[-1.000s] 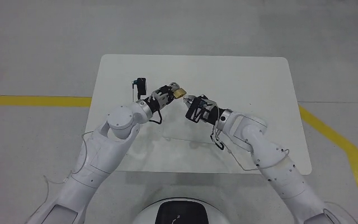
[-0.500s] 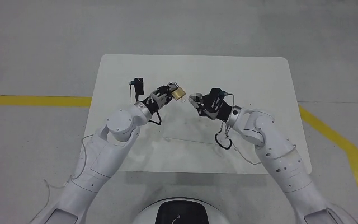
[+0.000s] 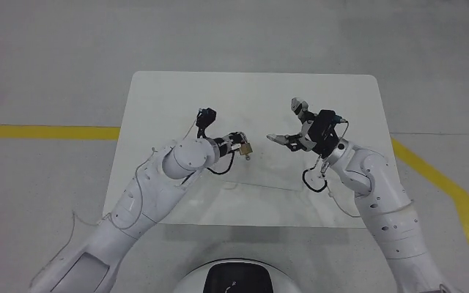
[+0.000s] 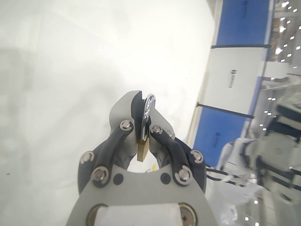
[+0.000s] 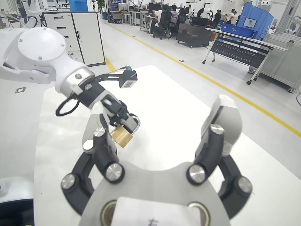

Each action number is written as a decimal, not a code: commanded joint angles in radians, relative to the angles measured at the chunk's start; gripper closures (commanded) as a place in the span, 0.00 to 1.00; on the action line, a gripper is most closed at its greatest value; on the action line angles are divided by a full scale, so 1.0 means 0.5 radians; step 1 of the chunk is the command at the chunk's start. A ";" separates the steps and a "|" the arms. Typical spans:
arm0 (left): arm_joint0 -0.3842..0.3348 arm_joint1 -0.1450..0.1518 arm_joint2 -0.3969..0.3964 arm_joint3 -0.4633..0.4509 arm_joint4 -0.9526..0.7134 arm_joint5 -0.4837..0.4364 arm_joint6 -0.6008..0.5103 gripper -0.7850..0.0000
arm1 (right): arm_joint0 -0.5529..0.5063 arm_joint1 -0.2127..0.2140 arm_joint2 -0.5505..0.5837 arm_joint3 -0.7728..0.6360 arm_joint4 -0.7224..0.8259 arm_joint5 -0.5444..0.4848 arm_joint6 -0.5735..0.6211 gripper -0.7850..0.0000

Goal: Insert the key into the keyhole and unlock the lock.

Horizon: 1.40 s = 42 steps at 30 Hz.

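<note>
Grip first: my left gripper [image 4: 144,106] is clenching the lock [image 4: 142,150] by its silver shackle [image 4: 149,102], brass body hanging free above the table [image 3: 330,95]. My right gripper [image 5: 160,116] is gaping empty, well apart. I am judging that the lock needs holding dead steady, keyhole facing front, toward my base, with the key already in it.

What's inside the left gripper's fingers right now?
The left gripper is shut on the small brass padlock: silver end at the tips, brass body nearer the palm. The fingers cover its flat sides; no keyhole can be seen.
</note>
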 commanded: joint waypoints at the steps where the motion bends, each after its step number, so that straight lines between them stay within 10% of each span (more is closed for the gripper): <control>1: -0.057 -0.027 0.119 0.059 0.113 0.076 -0.028 0.90 | 0.000 0.000 0.000 0.000 0.000 0.000 0.000 0.00; 3: -0.102 -0.057 0.202 0.112 0.144 0.124 -0.076 0.00 | 0.000 0.000 0.000 0.000 0.000 0.000 0.000 0.00; 14: -0.153 -0.097 0.087 0.181 0.044 0.114 -0.036 0.00 | 0.000 0.000 0.000 0.000 0.000 0.000 0.000 0.00; 28: 0.561 0.063 -0.754 -0.574 0.029 -0.539 0.620 0.00 | 0.000 0.000 0.000 0.000 0.000 0.000 0.000 0.00; 42: 0.754 0.071 -0.931 -0.494 0.540 -0.438 1.210 0.00 | -0.115 0.023 0.303 0.164 0.250 0.154 -0.104 0.00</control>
